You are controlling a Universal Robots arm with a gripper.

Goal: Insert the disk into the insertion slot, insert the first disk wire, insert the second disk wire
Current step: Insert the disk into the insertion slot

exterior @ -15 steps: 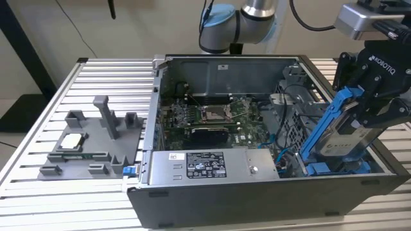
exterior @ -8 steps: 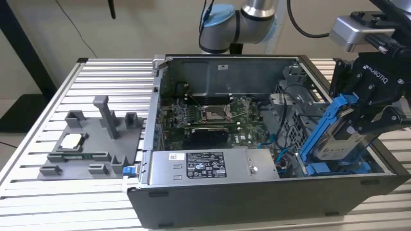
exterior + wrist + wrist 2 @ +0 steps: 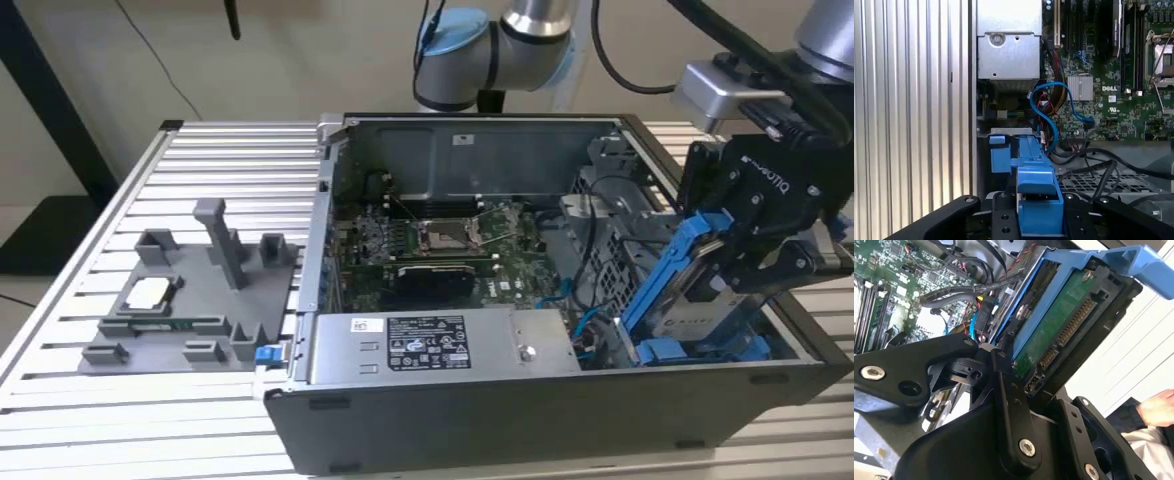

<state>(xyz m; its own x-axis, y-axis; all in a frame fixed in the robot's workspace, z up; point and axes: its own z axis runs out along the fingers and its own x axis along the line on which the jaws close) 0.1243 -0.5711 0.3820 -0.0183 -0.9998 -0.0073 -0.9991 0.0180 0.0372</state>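
We have the gripper (image 3: 750, 262) clamped on the disk (image 3: 699, 316), its fingers pressing the blue carrier frame (image 3: 674, 285) from both sides, so the thing to be placed sits directly in the gripper rather than off to any side. What matters is how its long axis lies. In the exterior view the disk stands steeply, its upper end leaning toward that view's right and its lower end pointing down into the near right corner of the open computer case (image 3: 534, 425). There we judge the insertion slot (image 3: 701, 350) to be, marked by more blue plastic. We cannot tell whether the lower end touches that plastic or hangs just above it. In the second wrist view the disk's (image 3: 1054, 332) green circuit side and connector edge face the camera. In the first wrist view the carrier frame (image 3: 1036, 182) runs away from the gripper (image 3: 1039, 222) toward the bay. A blue cable (image 3: 1046, 112) loops loose just beside that line, between the bay and the motherboard (image 3: 1114, 100), not plugged into the disk.
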